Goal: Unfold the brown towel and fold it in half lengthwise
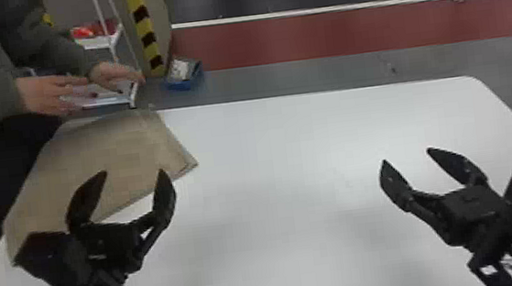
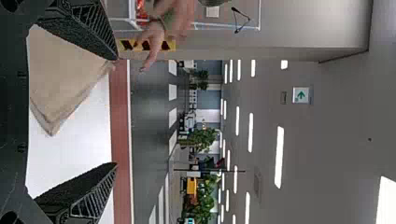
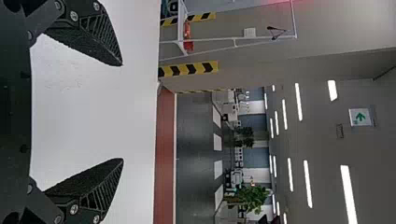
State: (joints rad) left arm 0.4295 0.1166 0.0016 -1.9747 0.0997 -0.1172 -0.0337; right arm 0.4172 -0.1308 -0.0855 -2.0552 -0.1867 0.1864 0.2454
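Note:
The brown towel lies folded and flat over the left part of the white table, one corner pointing toward the middle. Over its near part is my left gripper, open, with nothing between its fingers. In the left wrist view, the towel shows beyond the left gripper, whose fingers stand wide apart. My right gripper is open above the right half of the table, away from the towel. The right wrist view has bare tabletop between the spread fingers of the right gripper.
The white table stretches across the front. A person's hands are just beyond its far left corner, above the towel's far edge. On the floor behind the table sits a blue box, near a striped pillar.

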